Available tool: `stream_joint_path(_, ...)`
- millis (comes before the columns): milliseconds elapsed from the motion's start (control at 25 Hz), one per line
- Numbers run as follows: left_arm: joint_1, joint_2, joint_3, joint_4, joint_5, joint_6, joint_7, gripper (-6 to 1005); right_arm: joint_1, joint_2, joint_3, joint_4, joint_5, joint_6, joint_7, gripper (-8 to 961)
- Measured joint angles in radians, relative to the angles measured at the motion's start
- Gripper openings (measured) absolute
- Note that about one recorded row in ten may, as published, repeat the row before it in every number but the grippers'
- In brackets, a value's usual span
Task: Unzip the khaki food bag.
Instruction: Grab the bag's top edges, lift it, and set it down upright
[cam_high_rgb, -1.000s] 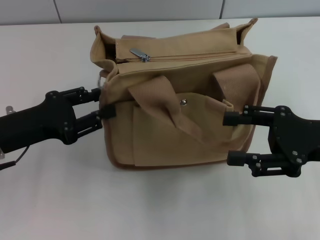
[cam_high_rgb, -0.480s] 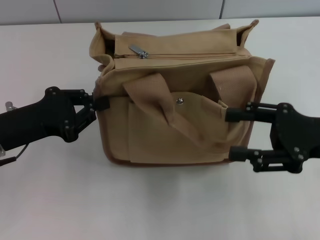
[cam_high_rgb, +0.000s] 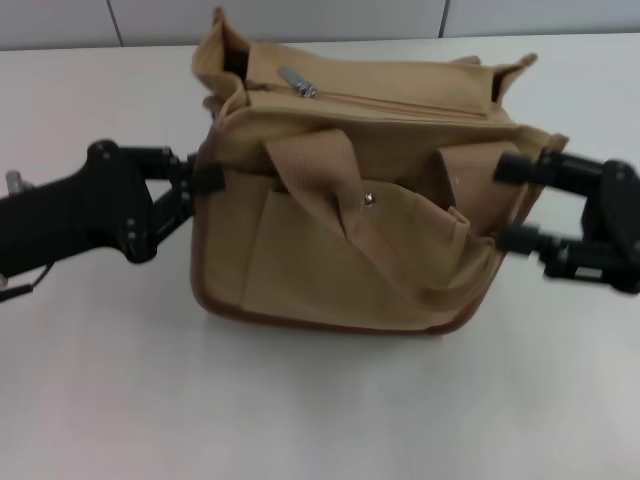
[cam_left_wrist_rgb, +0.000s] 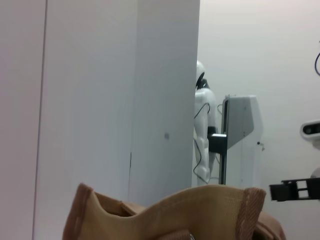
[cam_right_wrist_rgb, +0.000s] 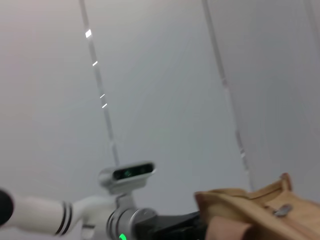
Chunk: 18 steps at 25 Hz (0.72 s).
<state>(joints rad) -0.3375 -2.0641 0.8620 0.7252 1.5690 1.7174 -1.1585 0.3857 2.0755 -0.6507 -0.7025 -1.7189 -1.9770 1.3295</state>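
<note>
Since the earlier frame, bag (cam_high_rgb: 350, 240) has tilted, its left end lifted. Left gripper (cam_high_rgb: 205, 185) pinches its left end; right gripper (cam_high_rgb: 515, 205), jaws spread and empty, flanks the right end. Zipper runs left–right, with pull (cam_high_rgb: 298, 82) at the left end, nearer the left gripper.

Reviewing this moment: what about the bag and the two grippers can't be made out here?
- Left gripper, head view: fingertips meet the tan canvas food bag; grip unclear.
- Right gripper, head view: motion-blurred, contact unclear.
- Silver zipper pull: zip's far stretch too small.
- Wrist views: only bag's top edge.

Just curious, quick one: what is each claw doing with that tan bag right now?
Left claw: shut on the khaki food bag, pinching its side edge.
Right claw: open, at the bag's other side, holding nothing.
</note>
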Motion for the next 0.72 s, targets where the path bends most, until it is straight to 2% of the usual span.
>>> stream_joint_path(120,-0.027,0.006,-0.009,0.001,-0.010,0.004,-0.008,87,0.010,-0.015,0.044,0.038,0.013,0.027,0.052,772)
stream_joint_path(240,-0.055,0.011,-0.031,0.004,-0.011,0.012,-0.016,87,0.013,-0.021,0.052,0.050,0.017,0.033,0.063,773)
stream_joint_path(480,-0.105,0.016,-0.087,0.084,-0.011,0.072,-0.055,88,0.015,-0.015,0.091,0.055,0.025,0.037,0.070,771)
stream_joint_path(720,-0.120,-0.003,-0.096,0.177,-0.018,0.117,-0.065,88,0.040,-0.009,0.092,0.094,0.031,0.042,0.028,768)
